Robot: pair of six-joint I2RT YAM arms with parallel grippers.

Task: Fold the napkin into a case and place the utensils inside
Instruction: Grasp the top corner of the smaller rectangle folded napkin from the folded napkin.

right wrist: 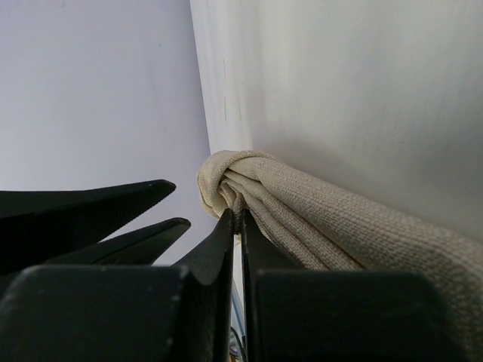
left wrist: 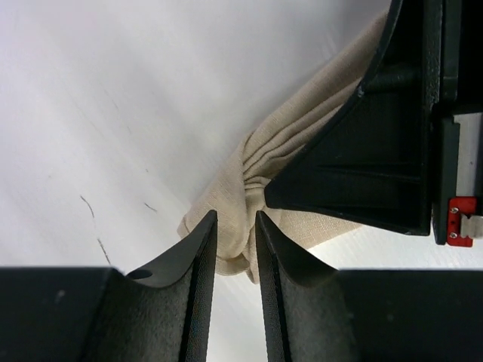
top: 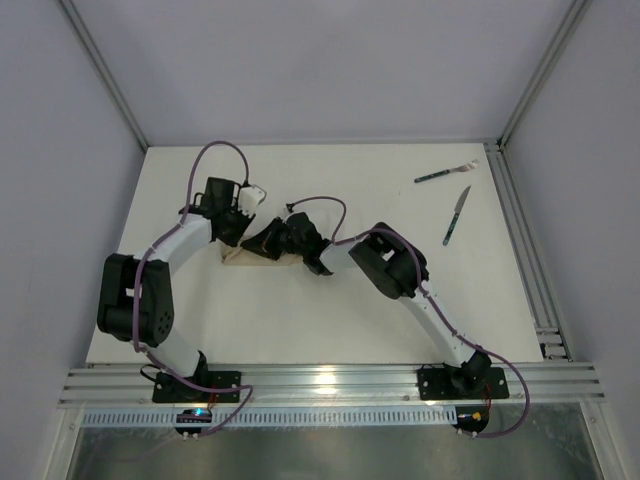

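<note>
We are in the folding stage, with the napkin point(left wrist: 264, 158) gathered into a narrow, creased bundle on the white table point(top: 330, 330), left of centre, between the two arms. The right gripper point(right wrist: 236, 219) has its fingers pressed together on a rolled fold of the cloth, pinching it at the very tips. The left gripper point(left wrist: 235, 219) stands with its jaws a little apart, the bunched end of the napkin lying below the fingertips. From the wrist view it does not look clamped. The two grippers sit close, almost tip to tip. To do this step well, we judge that the right should hold its pinch steady as the anchor. The left should go down to the bunched end, then close on it, so the soft cloth is not dragged and the fold does not spring open. The bundle looks too wrinkled for a neat pocket, so it probably needs smoothing. The fork point(top: 447, 173) and knife point(top: 456, 216) lie close together at the far right, untouched.
</note>
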